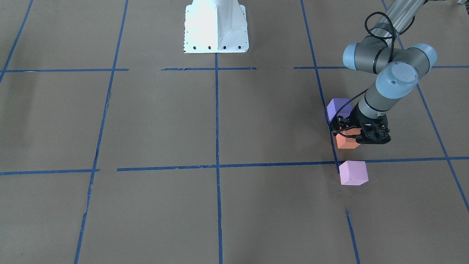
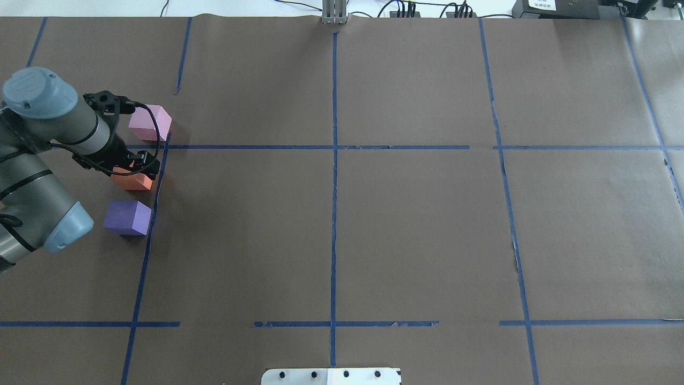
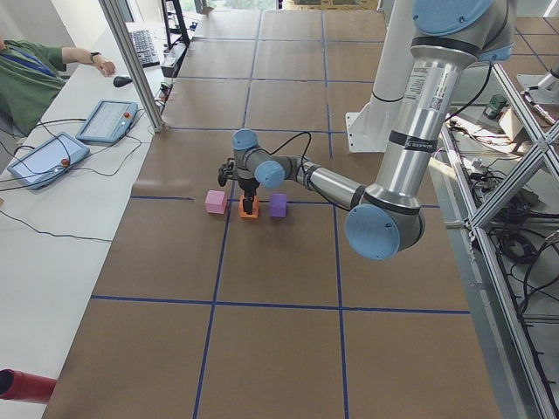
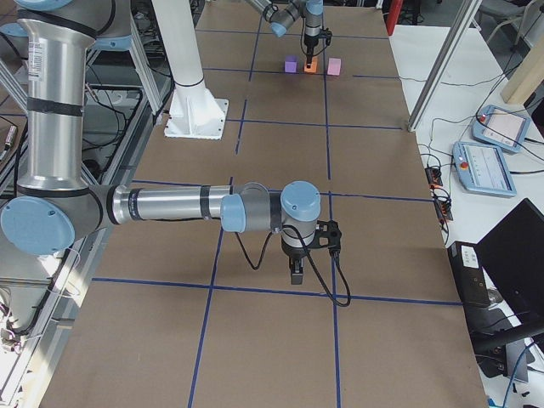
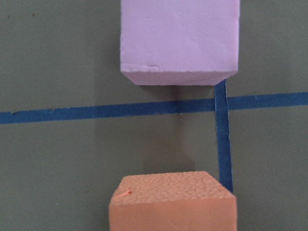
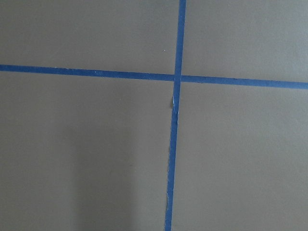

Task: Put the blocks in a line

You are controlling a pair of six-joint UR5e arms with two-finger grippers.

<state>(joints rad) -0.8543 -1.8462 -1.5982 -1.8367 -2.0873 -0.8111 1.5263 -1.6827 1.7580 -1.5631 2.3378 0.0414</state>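
Three blocks stand in a near-to-far row on the table's (image 2: 374, 224) left: violet block (image 2: 127, 217), orange block (image 2: 130, 182), pink block (image 2: 150, 123). The left gripper (image 2: 140, 167) sits directly over the middle orange one; whether it pinches cannot be told. The right gripper (image 4: 296, 274) is well apart; whether it is open cannot be told.

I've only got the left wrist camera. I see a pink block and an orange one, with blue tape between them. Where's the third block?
Observer: The violet block sits on the robot's side of the orange block, opposite the pink block.
Operator: So are all three lined up?
Observer: Roughly. In the overhead view they run in a row beside one tape line, with gaps between them.
Operator: Is the left gripper holding the orange one?
Observer: The left gripper is low over it, but I cannot tell whether it is shut on it.
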